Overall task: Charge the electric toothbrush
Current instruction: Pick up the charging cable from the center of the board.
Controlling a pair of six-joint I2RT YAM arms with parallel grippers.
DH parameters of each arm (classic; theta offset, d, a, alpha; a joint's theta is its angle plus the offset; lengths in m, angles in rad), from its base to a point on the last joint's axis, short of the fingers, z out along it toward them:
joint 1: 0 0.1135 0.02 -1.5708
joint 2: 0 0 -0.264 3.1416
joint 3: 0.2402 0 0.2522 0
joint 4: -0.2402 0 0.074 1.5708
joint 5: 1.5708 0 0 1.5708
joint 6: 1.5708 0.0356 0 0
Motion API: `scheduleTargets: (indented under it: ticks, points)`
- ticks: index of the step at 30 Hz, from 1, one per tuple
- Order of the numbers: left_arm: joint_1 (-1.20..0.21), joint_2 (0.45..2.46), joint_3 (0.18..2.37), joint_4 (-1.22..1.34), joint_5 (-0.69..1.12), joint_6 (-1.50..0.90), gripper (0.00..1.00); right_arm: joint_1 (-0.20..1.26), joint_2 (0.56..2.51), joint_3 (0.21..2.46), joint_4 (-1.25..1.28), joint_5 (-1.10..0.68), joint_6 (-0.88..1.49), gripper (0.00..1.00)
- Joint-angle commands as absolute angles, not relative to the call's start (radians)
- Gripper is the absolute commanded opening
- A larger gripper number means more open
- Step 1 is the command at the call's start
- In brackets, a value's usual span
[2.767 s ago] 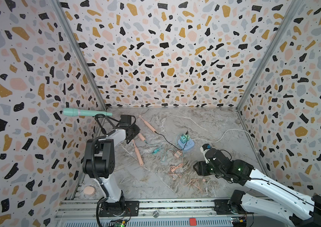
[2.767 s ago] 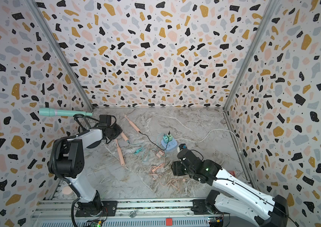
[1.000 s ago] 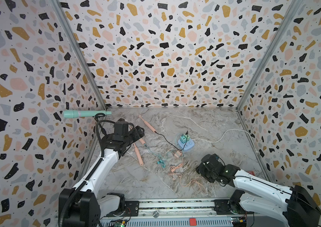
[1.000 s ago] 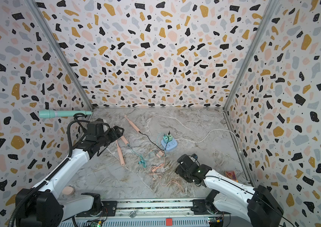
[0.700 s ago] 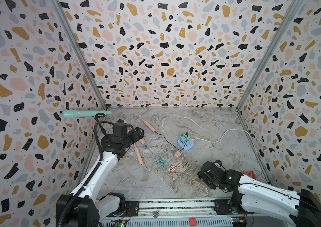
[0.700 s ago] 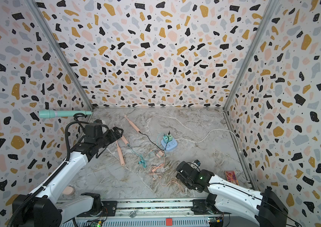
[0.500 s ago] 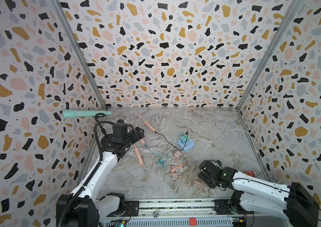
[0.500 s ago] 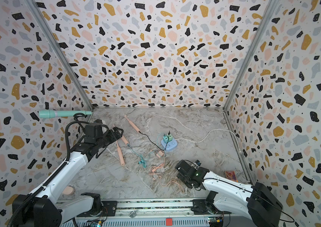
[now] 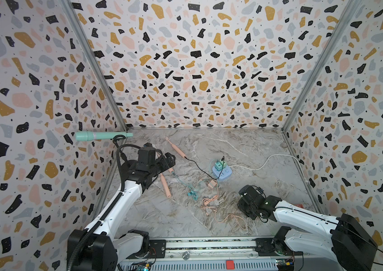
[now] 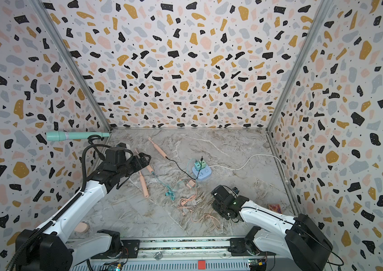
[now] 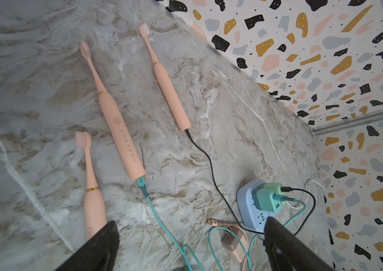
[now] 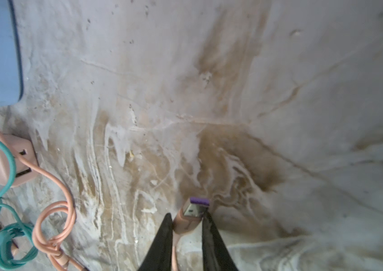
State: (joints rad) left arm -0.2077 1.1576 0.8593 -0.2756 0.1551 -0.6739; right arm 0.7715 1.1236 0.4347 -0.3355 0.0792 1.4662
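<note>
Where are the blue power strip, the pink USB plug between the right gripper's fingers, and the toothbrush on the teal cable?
blue power strip (image 9: 225,173): in a top view, its top face
pink USB plug (image 12: 193,210): right wrist view, metal shell
toothbrush on the teal cable (image 11: 120,133): left wrist view, mid-handle

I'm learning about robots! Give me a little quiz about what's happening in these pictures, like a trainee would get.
1. True or false: the right tool pinches a pink plug.
2. Which cable goes into the toothbrush with buttons? A black, B teal, C pink.
3. Is the left tool open or shut?
Key: 1 true. 2 B, the teal cable. 3 open.
</note>
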Motion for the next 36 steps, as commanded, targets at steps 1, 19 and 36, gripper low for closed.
scheduleTargets:
  ticks: [1, 19, 36]
  points:
    - [-0.242, 1.142, 0.830, -0.251, 0.140, -0.691, 0.96, 0.757, 1.181, 0.426, -0.344, 0.047, 1.387, 0.21]
    - [-0.316, 1.045, 0.719, -0.235, 0.104, -0.743, 0.96, 0.846, 1.473, 0.655, -0.427, 0.175, 1.030, 0.38]
    - [-0.376, 0.971, 0.628, -0.114, 0.186, -0.939, 0.96, 0.864, 1.293, 0.660, -0.334, 0.089, 0.903, 0.00]
